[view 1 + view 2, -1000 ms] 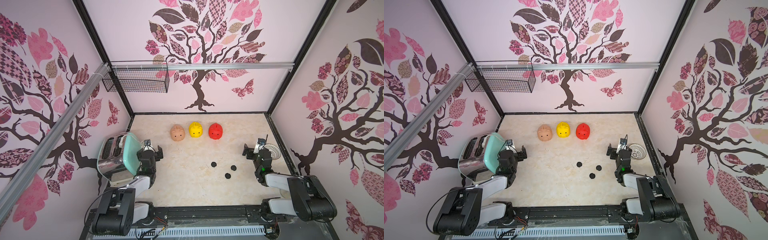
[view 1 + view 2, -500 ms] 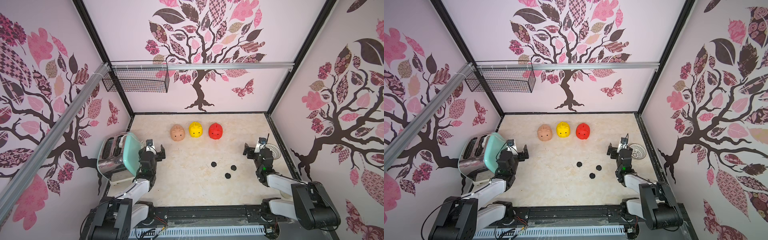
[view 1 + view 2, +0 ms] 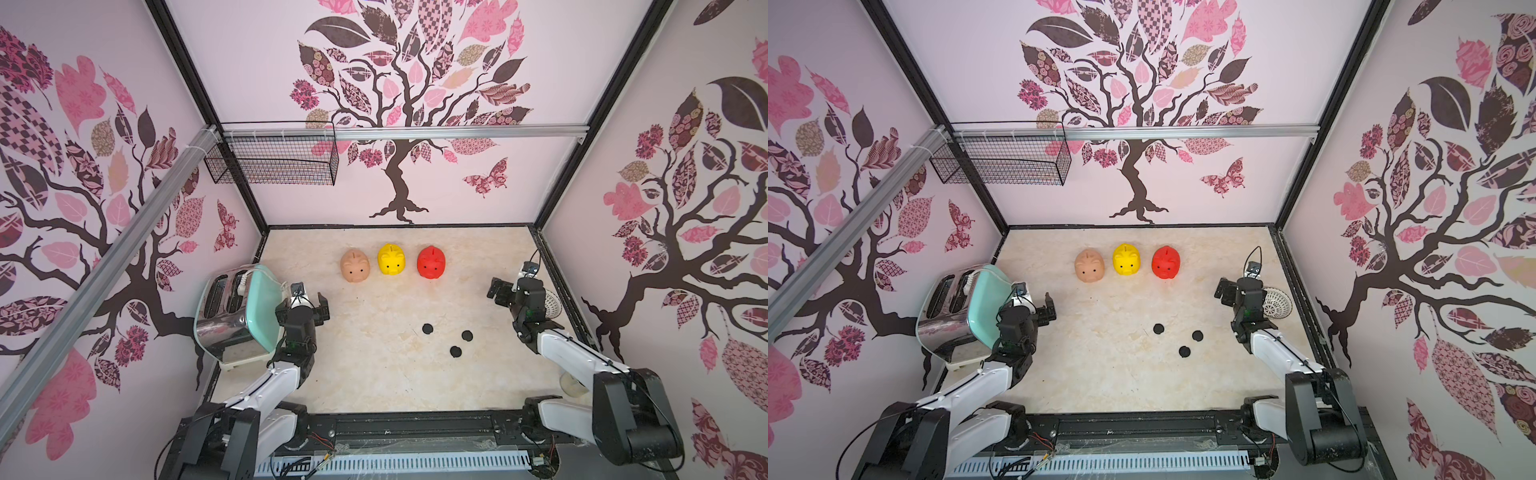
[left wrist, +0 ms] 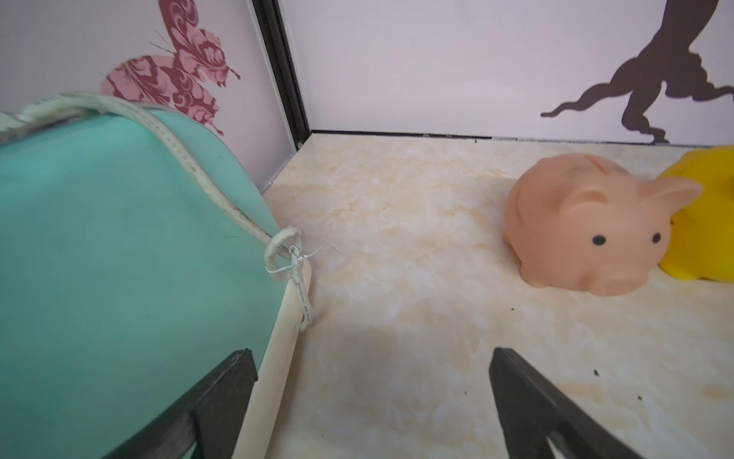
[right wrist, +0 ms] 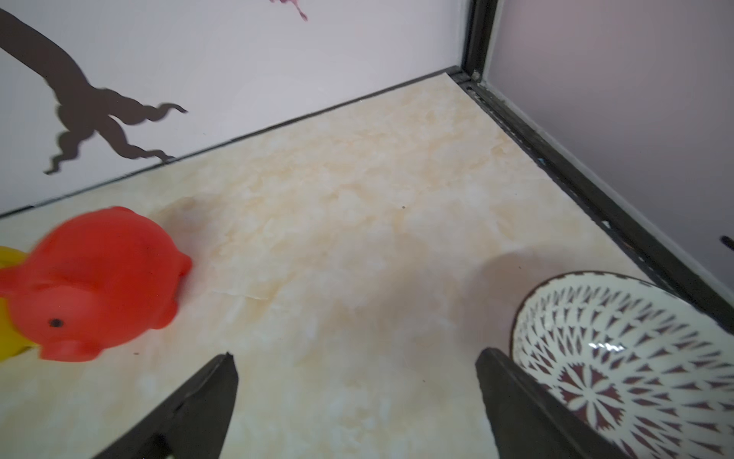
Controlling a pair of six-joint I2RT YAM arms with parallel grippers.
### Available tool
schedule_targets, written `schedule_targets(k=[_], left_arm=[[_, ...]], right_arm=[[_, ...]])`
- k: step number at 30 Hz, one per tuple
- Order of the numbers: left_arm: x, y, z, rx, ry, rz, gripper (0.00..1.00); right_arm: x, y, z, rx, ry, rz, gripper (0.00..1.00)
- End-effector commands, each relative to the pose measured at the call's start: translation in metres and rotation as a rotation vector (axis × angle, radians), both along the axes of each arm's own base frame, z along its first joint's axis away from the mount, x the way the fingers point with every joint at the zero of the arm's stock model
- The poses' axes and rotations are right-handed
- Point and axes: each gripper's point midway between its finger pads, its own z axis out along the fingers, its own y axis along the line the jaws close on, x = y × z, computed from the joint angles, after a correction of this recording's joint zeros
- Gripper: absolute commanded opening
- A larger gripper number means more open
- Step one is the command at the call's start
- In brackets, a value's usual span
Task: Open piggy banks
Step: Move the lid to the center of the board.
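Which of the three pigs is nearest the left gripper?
The peach-tan pig, at the toaster end of the row, is nearest the left gripper. The yellow pig is mid-row; the red pig is at the far end.

I'm seeing soft, even light and faint shadows; the red pig is smearing in the right wrist view; top-view edges are bowing.

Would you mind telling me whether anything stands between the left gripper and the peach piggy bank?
Nothing visible does: only bare tabletop lies between the open left gripper and the peach piggy bank; the toaster stands aside.
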Motion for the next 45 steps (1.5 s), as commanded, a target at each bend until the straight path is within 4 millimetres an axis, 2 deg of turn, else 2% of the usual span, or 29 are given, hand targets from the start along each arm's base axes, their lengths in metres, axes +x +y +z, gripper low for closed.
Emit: schedule_targets(k=[1,3,5,6,9,11,14,20,25,36,45], left_arm=[[-0.008,0.02,0.024,-0.036,-0.052,0.156,0.98],[-0.011,0.021,0.031,-0.063,-0.066,0.171,0.98],[-0.016,0.023,0.032,-0.131,-0.07,0.196,0.98],[-0.016,0.021,0.032,-0.145,-0.064,0.188,0.98],[-0.016,0.017,0.033,-0.193,-0.041,0.178,0.98],[-0.015,0.011,0.03,-0.211,-0.004,0.146,0.98],[-0.014,0.006,0.027,-0.24,-0.005,0.125,0.98],[-0.009,-0.004,0.023,-0.267,0.025,0.07,0.98],[-0.006,-0.021,0.017,-0.324,0.06,-0.01,0.97],[-0.005,-0.022,0.015,-0.328,0.063,-0.013,0.97],[-0.005,-0.021,0.013,-0.327,0.073,-0.009,0.97]], right_arm=[[-0.009,0.042,-0.01,0.186,0.06,0.177,1.0],[-0.014,0.068,-0.031,0.142,0.196,0.238,1.0],[-0.022,0.103,-0.047,0.096,0.335,0.332,1.0],[-0.028,0.123,-0.054,0.08,0.392,0.397,1.0],[-0.049,0.165,-0.074,0.035,0.507,0.522,0.99],[-0.06,0.182,-0.081,-0.014,0.554,0.564,0.97],[-0.07,0.2,-0.087,-0.079,0.598,0.613,0.88],[-0.083,0.219,-0.112,-0.159,0.736,0.729,0.75],[-0.081,0.226,-0.118,-0.224,0.748,0.764,0.68],[-0.086,0.239,-0.13,-0.333,0.772,0.797,0.65],[-0.088,0.238,-0.142,-0.35,0.814,0.791,0.47]])
